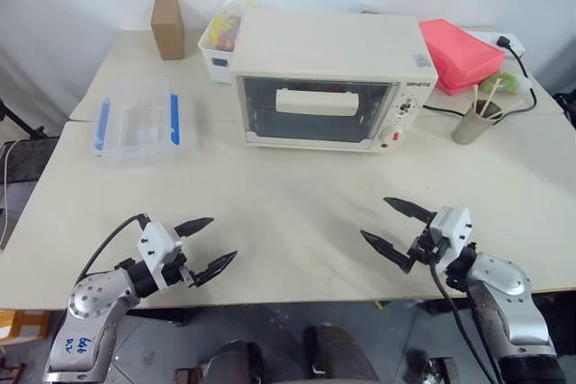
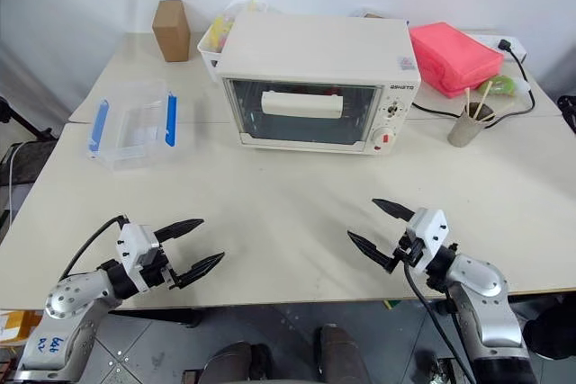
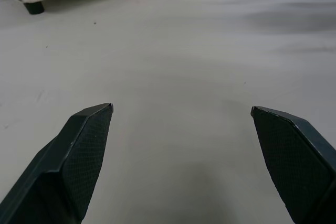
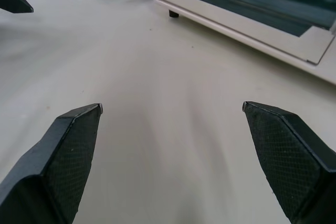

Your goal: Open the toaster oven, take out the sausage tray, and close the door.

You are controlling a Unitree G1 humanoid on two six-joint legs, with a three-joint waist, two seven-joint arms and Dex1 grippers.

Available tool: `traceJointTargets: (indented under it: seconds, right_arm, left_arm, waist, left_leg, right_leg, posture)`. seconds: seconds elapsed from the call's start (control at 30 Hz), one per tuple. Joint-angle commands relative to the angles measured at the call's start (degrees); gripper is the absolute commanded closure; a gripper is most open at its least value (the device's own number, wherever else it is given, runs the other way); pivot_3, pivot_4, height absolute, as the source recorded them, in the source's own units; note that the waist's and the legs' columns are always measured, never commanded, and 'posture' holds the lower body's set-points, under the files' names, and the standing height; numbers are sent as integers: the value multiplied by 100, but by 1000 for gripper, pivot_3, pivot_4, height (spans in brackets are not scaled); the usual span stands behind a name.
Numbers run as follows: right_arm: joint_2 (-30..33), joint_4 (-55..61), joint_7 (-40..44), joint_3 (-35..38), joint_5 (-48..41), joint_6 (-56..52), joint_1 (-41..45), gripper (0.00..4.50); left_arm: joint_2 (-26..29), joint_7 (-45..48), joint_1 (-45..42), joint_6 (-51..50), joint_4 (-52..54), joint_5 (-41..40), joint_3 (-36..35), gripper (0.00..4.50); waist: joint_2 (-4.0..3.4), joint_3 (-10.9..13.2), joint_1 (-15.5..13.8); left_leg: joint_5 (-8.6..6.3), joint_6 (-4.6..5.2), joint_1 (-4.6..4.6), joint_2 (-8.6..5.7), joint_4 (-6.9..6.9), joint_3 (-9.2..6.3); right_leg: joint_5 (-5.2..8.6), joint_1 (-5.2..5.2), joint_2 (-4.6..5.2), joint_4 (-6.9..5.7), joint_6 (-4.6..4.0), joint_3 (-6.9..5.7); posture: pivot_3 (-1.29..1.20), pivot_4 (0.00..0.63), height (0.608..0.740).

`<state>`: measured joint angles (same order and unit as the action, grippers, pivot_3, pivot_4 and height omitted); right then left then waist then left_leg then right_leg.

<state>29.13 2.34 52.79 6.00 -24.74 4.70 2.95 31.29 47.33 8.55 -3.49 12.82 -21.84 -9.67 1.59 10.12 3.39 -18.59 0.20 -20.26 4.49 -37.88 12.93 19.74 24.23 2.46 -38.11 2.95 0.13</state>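
The cream-white toaster oven (image 1: 333,51) stands at the middle back of the table, also in the right wrist view as toaster oven (image 4: 252,22). Its glass door (image 1: 315,128) with the wide bar handle (image 1: 315,101) is shut. The sausage tray is hidden behind the door. My left gripper (image 1: 222,238) hovers open near the front left table edge, far from the oven. My right gripper (image 1: 373,217) hovers open at the front right, angled inward. Nothing lies between either pair of fingers, as the left wrist view of the left gripper (image 3: 181,108) and the right wrist view of the right gripper (image 4: 172,106) show.
A clear plastic box with blue clips (image 1: 139,120) lies left of the oven. Behind it stand a brown cardboard box (image 1: 167,28) and a white bin (image 1: 219,47) of colourful items. Right of the oven are a pink container (image 1: 459,53), a cup with sticks (image 1: 472,121) and a black cable (image 1: 522,74).
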Motion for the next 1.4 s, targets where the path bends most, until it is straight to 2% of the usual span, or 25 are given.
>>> traceJointTargets:
  seconds: [0.03, 0.2, 0.33, 0.47, 0.67, 0.87, 1.03, 1.2, 1.33, 1.4]
  right_arm:
    - [1, 2, 80, 36, -187, -155, 259, 0]
    - [-92, 305, -79, 28, -730, -1112, 1042, 0]
    - [-144, 425, -406, -10, -926, -1872, 1693, 0]
    - [-208, 178, -667, -6, -915, -2261, 2204, 0]
    - [-484, -496, -673, -135, -590, -2024, 2980, 0]
    - [-782, -534, -474, -234, -500, -1779, 3313, 0]
    - [-716, -167, 139, -516, -520, -1643, 3103, 0]
    - [-358, -30, 889, -861, 46, -754, 2518, 0]
    - [-361, -201, 1105, -908, 311, 91, 2298, 0]
    - [-356, -321, 1127, -967, 445, 276, 2275, 0]
  left_arm:
    - [64, 38, 41, 32, 233, -70, -60, 19]
    - [89, -53, -497, -551, 189, -669, -329, 19]
    - [114, 145, -1156, -1166, 8, -1648, -711, 19]
    - [137, 22, -1565, -1496, -28, -1939, -867, 19]
    - [17, 7, -1603, -1553, 109, -1909, -726, 19]
    - [-124, -41, -1521, -1575, 121, -1884, -676, 19]
    - [-228, -219, -1622, -1724, 86, -2028, -746, 19]
    - [-272, -517, -2042, -2144, -145, -2490, -1043, 19]
    - [-261, -524, -2592, -2161, -475, -2583, -1149, 862]
    - [-272, -554, -2908, -2202, -674, -2634, -1170, 1497]
  waist:
    - [0, 0, 3]
    - [-1, 1, 1]
    - [-2, 1, -1]
    - [-2, 2, 2]
    - [-4, 3, 34]
    - [-5, 3, 45]
    - [-5, 3, 69]
    - [-5, 3, 145]
    - [-7, 6, 155]
    - [-7, 7, 154]
  left_leg:
    - [0, 0, 0, 1, 0, 0]
    - [0, 0, -1, 4, -4, -1]
    - [1, 1, -5, 4, -14, -1]
    - [0, 0, -10, 5, -4, 0]
    - [1, 1, -25, 5, -16, 6]
    - [1, 0, -25, 8, -16, 6]
    - [1, 0, -25, 8, -16, 6]
    - [1, -1, -26, 12, -13, 6]
    - [2, -2, -24, 13, -14, 6]
    - [2, -3, -24, 13, -17, 7]
  right_leg:
    - [0, 0, -1, 0, 0, -1]
    - [0, 1, -3, -3, -1, -2]
    - [-2, 4, -2, -14, -2, -4]
    - [-1, 8, -5, 1, -2, -7]
    - [-2, 24, -8, -10, 0, -3]
    - [-2, 26, -10, -12, 0, -3]
    - [-2, 26, -10, -12, 0, -3]
    - [-2, 26, -15, -13, 0, -3]
    - [-2, 27, -19, -14, 0, -2]
    - [-2, 27, -21, -17, 0, -2]
  posture:
    - [0, 150, 740]
    - [0, 150, 740]
    - [0, 150, 740]
    - [0, 150, 740]
    - [0, 150, 740]
    - [0, 150, 740]
    - [0, 150, 740]
    - [0, 150, 740]
    - [0, 150, 740]
    - [0, 150, 740]
